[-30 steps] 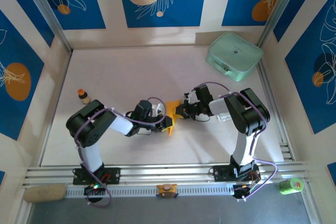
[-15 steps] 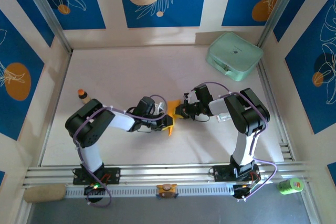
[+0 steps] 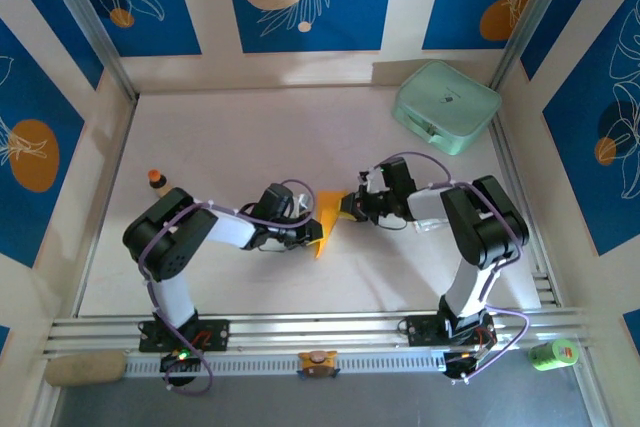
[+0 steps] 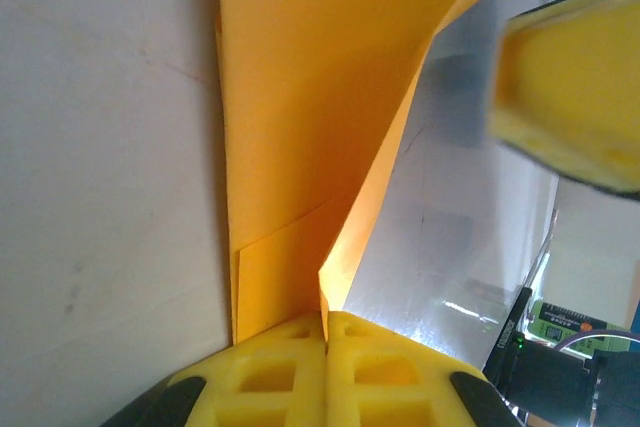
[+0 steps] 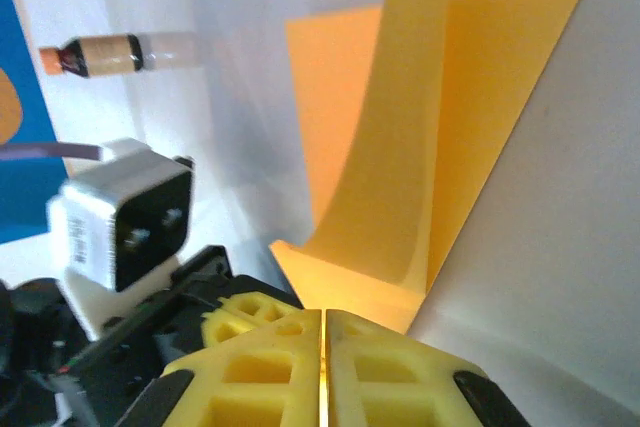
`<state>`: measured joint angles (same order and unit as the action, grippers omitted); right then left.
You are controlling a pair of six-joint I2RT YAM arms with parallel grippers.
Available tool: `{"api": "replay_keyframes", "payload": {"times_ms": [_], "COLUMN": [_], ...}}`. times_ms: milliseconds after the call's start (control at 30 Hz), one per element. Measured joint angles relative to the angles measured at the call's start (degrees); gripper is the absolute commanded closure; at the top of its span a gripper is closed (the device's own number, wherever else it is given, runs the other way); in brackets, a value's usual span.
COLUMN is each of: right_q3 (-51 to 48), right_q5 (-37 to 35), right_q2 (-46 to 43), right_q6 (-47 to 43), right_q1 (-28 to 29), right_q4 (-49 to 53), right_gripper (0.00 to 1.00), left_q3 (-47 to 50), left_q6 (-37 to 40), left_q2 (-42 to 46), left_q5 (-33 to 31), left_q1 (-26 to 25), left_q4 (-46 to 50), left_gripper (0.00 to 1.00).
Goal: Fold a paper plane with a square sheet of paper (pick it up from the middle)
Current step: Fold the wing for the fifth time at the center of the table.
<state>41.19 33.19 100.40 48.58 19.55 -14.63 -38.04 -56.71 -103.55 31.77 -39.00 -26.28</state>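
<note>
Paper (image 3: 328, 219): orange-yellow and unmarked, between the two grippers near the middle of the table (image 3: 240, 137). It is bent into a curve with folded flaps, its lower tip pointing at the near edge.
Left gripper (image 3: 314, 238): jaws pressed together on the paper's lower left edge. From its wrist camera the yellow fingers (image 4: 290, 372) meet with the sheet's corner running into the seam between them.
Right gripper (image 3: 349, 209): jaws nearly closed but starting to open, at the paper's upper right edge. From its wrist camera the sheet (image 5: 400, 157) lies beyond the fingertips, not between them.
Grippers together: close, facing one another across the sheet, with only the paper between them.
Case (image 3: 446, 107): mint-green with rounded corners, in the far right corner of the table. Its lid is down, so I cannot tell what is inside.
Bottle (image 3: 157, 182): small and brown with an orange cap, upright near the left edge and well apart from the paper. I cannot tell how full it is.
Can (image 3: 553, 352): green, lying off the table by the right arm's base.
Writing: a tan band on the bottle, a printed label on the can and a small dark mark on the case lid, all too small to read.
</note>
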Motion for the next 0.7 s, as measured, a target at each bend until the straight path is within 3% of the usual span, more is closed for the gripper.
{"api": "replay_keyframes", "payload": {"times_ms": [267, 700], "right_q3": [-0.1, 5.8], "right_q5": [0.2, 0.6], "right_q2": [-0.8, 7.1], "right_q6": [-1.3, -3.2], "right_q1": [0.1, 4.6], "right_q4": [0.5, 3.2], "right_gripper": [0.92, 0.95], "left_q3": [2.1, 2.9], "left_q6": [-1.8, -3.3], "left_q2": [0.0, 0.0], "left_q5": [-0.4, -0.8], "left_q1": [0.0, 0.0], "left_q4": [-4.7, -6.3], "left_gripper": [1.0, 1.0]}}
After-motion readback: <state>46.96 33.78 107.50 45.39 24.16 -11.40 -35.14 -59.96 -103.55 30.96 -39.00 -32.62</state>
